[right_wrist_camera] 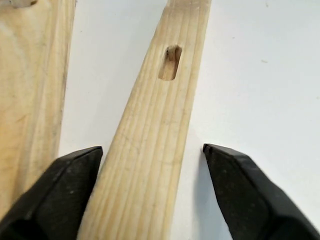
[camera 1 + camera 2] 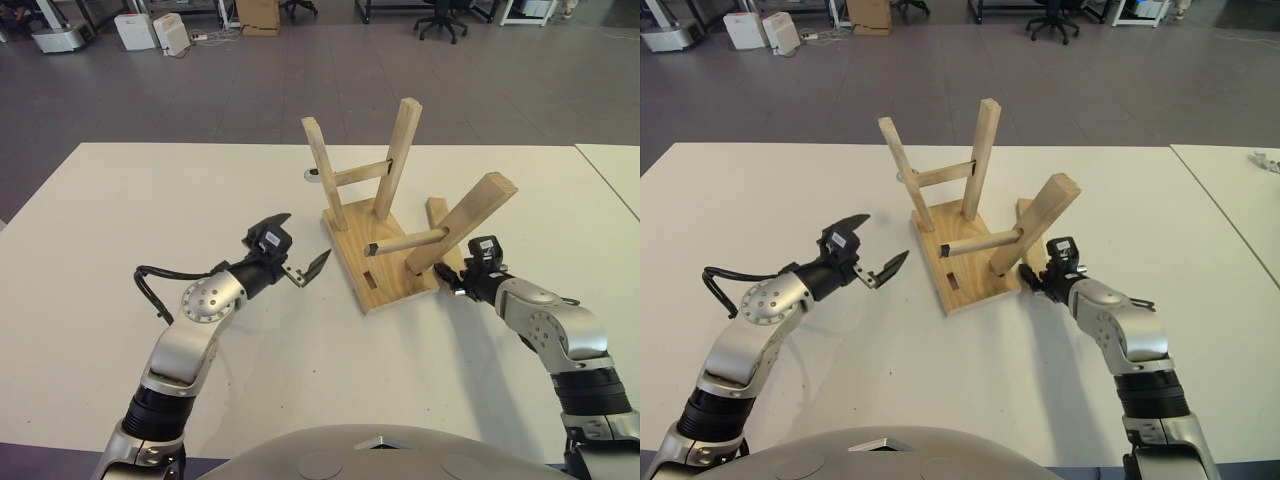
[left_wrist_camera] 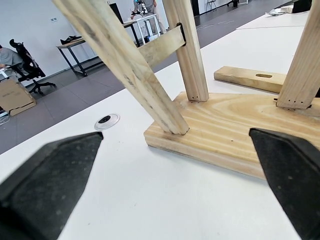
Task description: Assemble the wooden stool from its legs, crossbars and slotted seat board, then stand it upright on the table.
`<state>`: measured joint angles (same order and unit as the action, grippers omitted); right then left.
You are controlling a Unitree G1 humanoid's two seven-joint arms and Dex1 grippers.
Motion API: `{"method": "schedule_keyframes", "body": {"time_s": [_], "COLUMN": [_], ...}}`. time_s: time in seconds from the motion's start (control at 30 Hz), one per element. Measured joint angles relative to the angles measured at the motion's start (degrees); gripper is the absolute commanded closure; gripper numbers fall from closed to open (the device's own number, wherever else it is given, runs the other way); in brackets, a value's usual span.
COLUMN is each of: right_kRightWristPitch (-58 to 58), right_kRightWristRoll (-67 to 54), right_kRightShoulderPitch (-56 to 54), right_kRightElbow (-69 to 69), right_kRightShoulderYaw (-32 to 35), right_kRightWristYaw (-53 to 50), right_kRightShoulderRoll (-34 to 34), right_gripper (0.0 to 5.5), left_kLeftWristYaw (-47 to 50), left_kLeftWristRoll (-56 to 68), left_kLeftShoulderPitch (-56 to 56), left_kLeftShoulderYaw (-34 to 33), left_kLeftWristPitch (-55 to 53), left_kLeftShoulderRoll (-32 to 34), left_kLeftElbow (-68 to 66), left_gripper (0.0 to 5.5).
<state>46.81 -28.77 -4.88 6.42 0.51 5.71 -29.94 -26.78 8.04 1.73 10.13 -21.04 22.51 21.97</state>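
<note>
Left eye view has the slotted seat board lying flat on the white table, underside up, with 3 legs standing out of it. At its far end, 2 legs, the left leg and the right leg, rise roughly upright and are joined by 1 short flat crossbar. At the near right corner a third leg leans steeply outward to the right, and a thin second crossbar juts from it over the board, its free end joined to nothing. A fourth leg lies loose and flat on the table just right of the board, with an oval slot in its upper face. The right gripper is low over this loose leg with its fingers spread to either side: 1 finger close against the wood's edge, the other apart from it with bare table between. The left gripper hangs above the table just left of the board, jaws wide apart, holding nothing and facing the 2 joined legs. A round grommet sits in the tabletop beyond the board.
</note>
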Motion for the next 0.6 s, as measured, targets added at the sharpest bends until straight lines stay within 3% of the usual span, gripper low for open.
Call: {"method": "schedule_keyframes", "body": {"time_s": [0.27, 0.37, 0.47, 0.6], "right_kRightWristPitch": [-7.0, -14.3, -24.5, -29.1], "right_kRightWristRoll": [5.2, 7.3, 9.0, 3.1], "right_kRightShoulderPitch": [-0.7, -2.5, -12.9, -24.2], "right_kRightElbow": [-6.9, -11.8, -14.2, -7.4], "right_kRightShoulderYaw": [2.5, 7.7, 13.4, 15.2], "right_kRightWristYaw": [3.8, 4.9, 7.7, 17.7], "right_kRightShoulderRoll": [0.9, 0.4, -5.3, -7.6], "right_gripper": [3.43, 3.43, 3.43, 3.43], "left_kLeftWristYaw": [0.2, 2.0, 10.1, 18.5], "left_kLeftWristRoll": [1.4, 11.2, 28.2, 48.1], "left_kLeftShoulderPitch": [1.3, 7.2, 20.4, 37.3], "left_kLeftShoulderYaw": [-1.3, -8.5, -18.6, -25.9], "left_kLeftWristPitch": [-0.5, -6.0, -15.0, -20.3], "left_kLeftShoulderRoll": [-1.9, -5.3, -11.2, -15.8], "left_kLeftElbow": [0.2, 3.5, 5.5, -0.1], "left_gripper": [0.1, 0.1, 0.1, 0.1]}}
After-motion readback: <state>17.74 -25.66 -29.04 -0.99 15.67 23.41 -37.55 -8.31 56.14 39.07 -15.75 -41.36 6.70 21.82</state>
